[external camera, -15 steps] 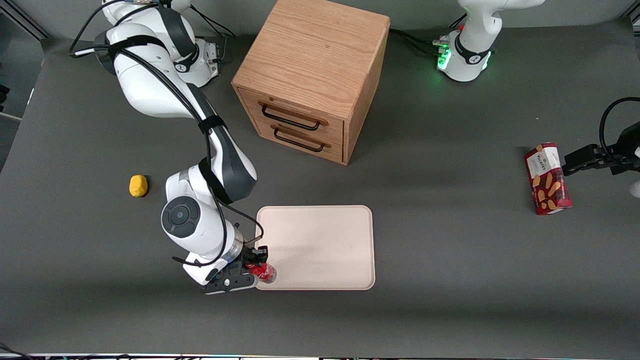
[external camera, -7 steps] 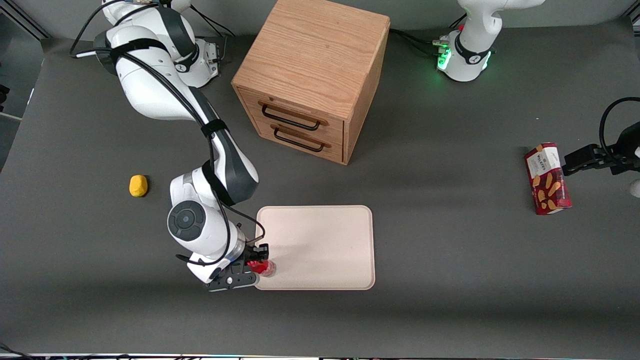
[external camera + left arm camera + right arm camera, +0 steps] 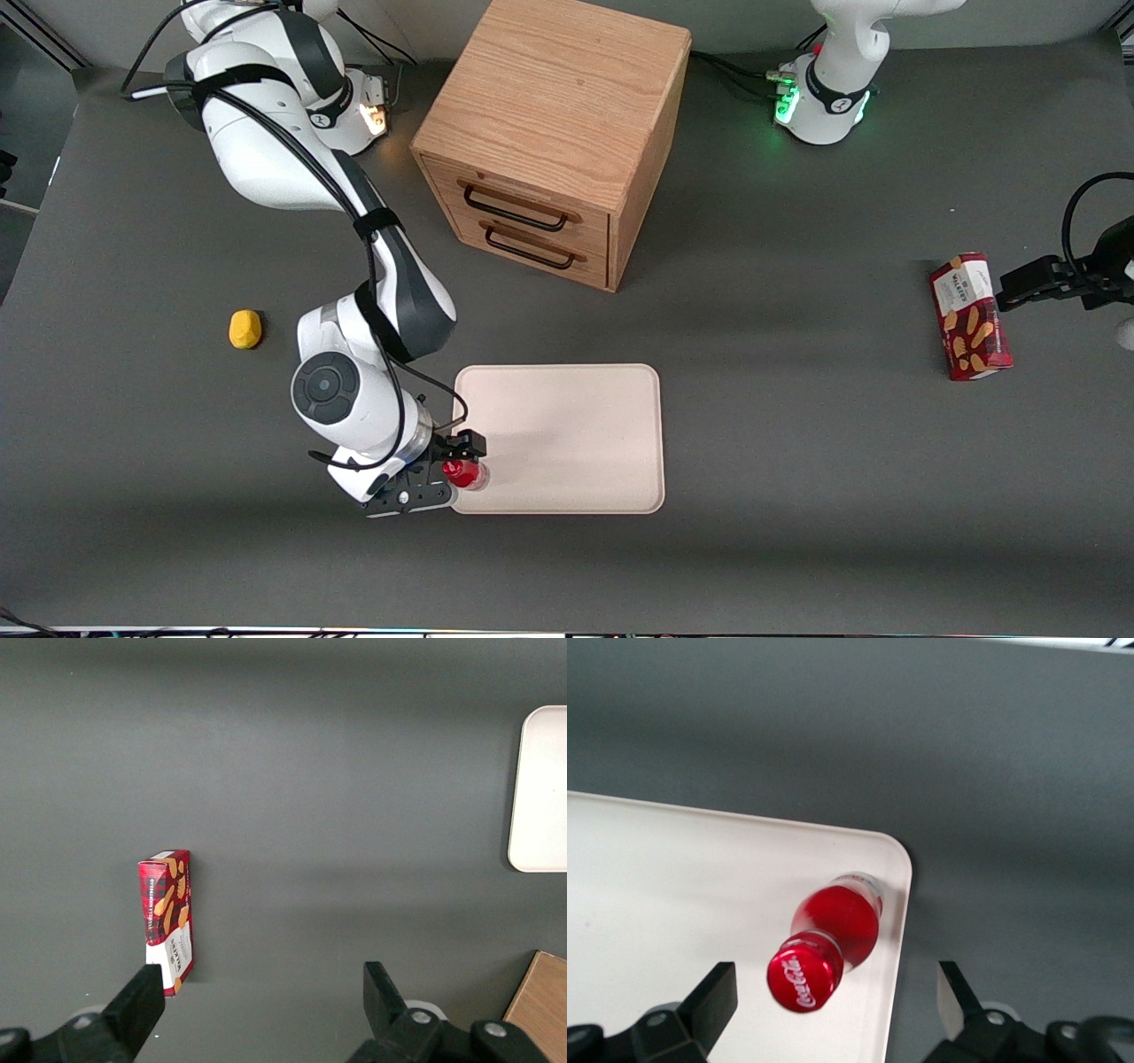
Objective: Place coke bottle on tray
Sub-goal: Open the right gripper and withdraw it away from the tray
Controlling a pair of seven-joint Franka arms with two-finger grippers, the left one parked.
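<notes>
Hovering my pincer with fingers spread wide around the tiny red-capped, red-labelled coke bottle, not gripping it; it stands upright on the pale cream-pink rectangular tray, at the corner nearest the front camera.

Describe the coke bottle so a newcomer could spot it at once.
Find the pale cream-pink tray in front of the wooden drawer cabinet. On the tray's corner nearest the working arm stands the coke bottle, between the open gripper's fingers. It is tiny, red-capped, with a clear base, unlike the larger red biscuit box.
</notes>
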